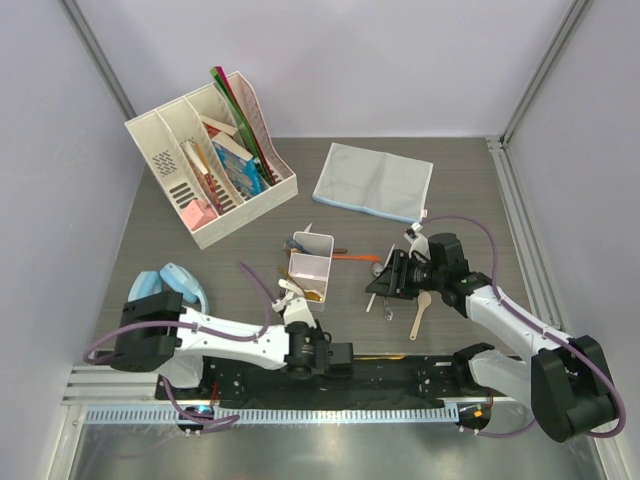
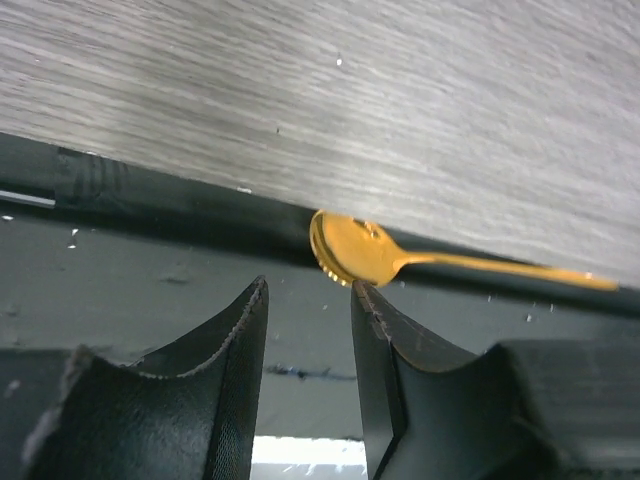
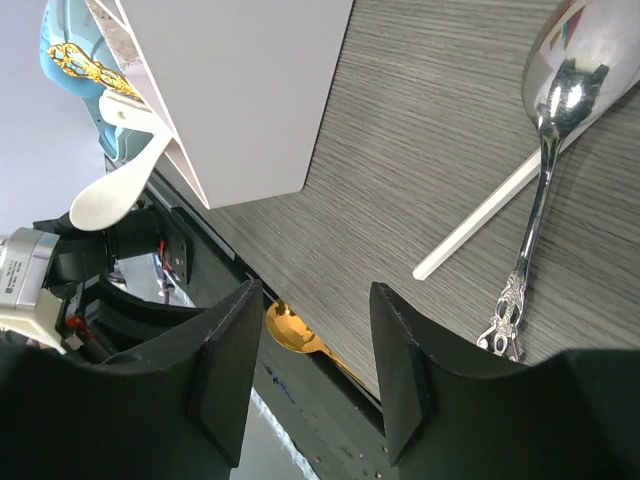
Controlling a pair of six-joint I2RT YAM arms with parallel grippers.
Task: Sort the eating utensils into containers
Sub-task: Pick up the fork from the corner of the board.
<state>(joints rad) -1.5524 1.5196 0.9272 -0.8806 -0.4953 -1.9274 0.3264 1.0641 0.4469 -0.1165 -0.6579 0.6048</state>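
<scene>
A gold spoon [image 2: 352, 250] lies in the dark groove at the table's near edge, its bowl just beyond my left gripper [image 2: 308, 285], which is open and empty. It also shows in the right wrist view [image 3: 290, 330]. The white divided box [image 1: 310, 265] stands mid-table with utensils in it, and its wall shows in the right wrist view [image 3: 240, 80]. My right gripper [image 1: 385, 282] is open and empty just right of the box. A white ceramic spoon [image 3: 110, 195] sticks out of the box at its near end. A silver spoon [image 3: 545, 150], a white stick [image 3: 480, 220] and a wooden spoon [image 1: 421, 312] lie near the right gripper.
A white file organiser with books [image 1: 210, 165] stands at the back left. A flat grey-blue cloth [image 1: 372, 180] lies at the back. A light-blue object [image 1: 175, 282] sits at the near left. An orange-handled piece [image 1: 352, 257] lies right of the box.
</scene>
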